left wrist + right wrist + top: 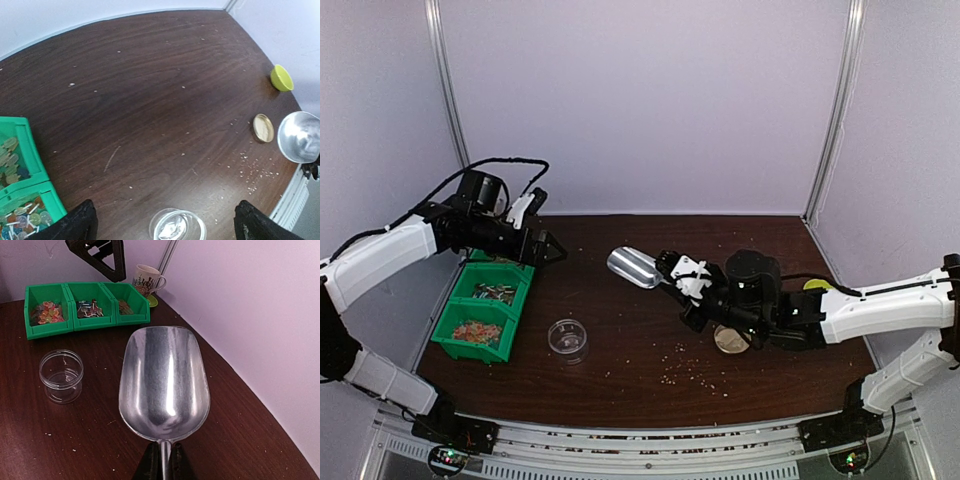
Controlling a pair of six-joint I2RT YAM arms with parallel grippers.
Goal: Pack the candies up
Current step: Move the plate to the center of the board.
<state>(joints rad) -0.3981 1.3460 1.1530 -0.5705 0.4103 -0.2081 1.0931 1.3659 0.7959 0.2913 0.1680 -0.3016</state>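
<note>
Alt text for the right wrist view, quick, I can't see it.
An empty metal scoop, gripped at its handle by the right gripper, fills the middle above a dark table. A clear jar stands to its left; behind are three green bins of candies, a mug and the left gripper overhead.

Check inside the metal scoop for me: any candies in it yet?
None visible. The scoop shows bare shiny metal across its whole bowl in the right wrist view. Only its handle is covered, clamped in the right end effector.
</note>
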